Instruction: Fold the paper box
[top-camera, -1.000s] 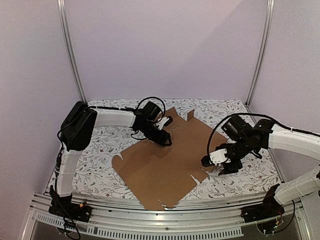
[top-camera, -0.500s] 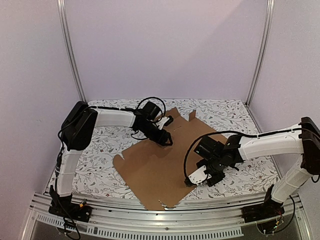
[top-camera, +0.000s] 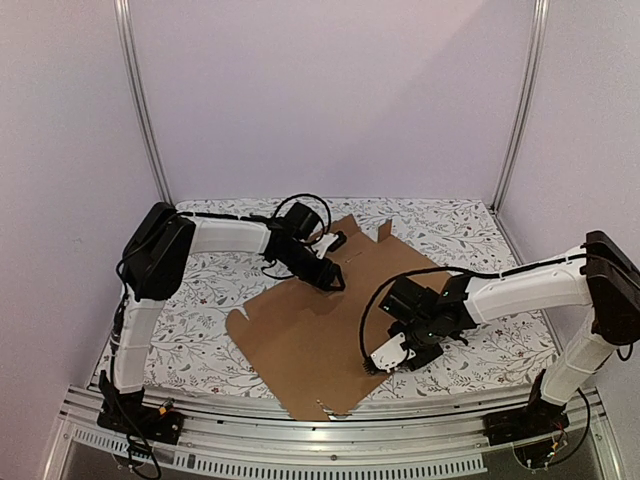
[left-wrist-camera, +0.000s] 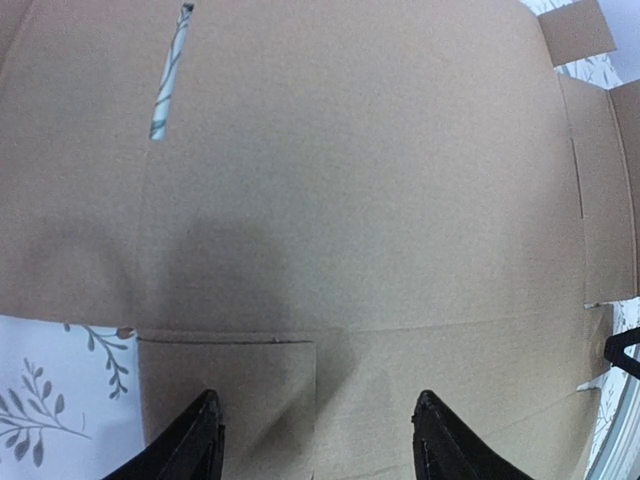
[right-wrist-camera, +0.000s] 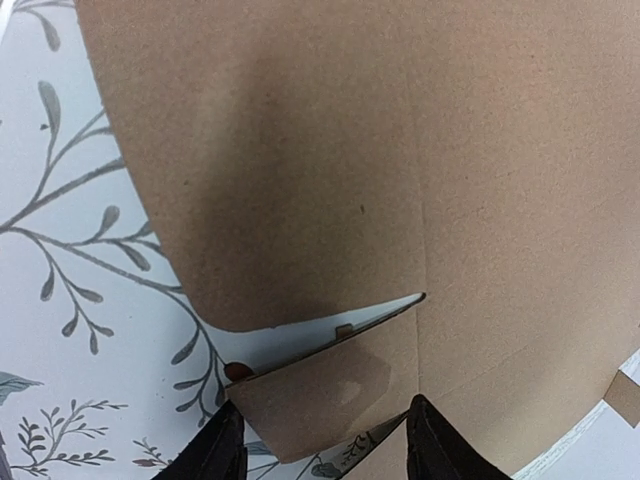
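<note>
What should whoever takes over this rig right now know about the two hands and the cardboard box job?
Left hand: open, low over the far part of the paper box, gripping nothing.
Right hand: open, at the sheet's near right edge, fingers either side of a small side flap; no grip made yet.
Box: one flat, unfolded sheet on the floral table, its near corner at the table's front edge.
Done: no fold made.
Left: every fold. Raise the walls, tuck the flaps and tabs, close it up.
</note>
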